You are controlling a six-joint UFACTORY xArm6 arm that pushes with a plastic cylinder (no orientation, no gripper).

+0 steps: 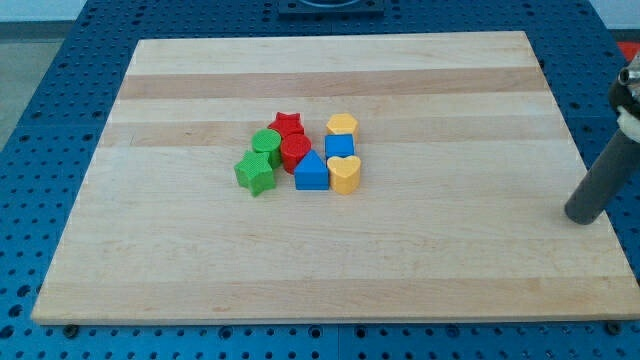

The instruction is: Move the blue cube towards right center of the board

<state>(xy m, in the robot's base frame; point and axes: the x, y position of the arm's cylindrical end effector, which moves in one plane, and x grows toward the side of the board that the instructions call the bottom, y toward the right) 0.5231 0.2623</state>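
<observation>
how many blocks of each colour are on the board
red: 2, the red star and the red cylinder
green: 2, the green cylinder and the green star
blue: 2, the blue cube and the blue house-shaped block
yellow: 2, the yellow hexagon and the yellow heart
total: 8 blocks

My tip is far off at the view's right, touching none.
</observation>
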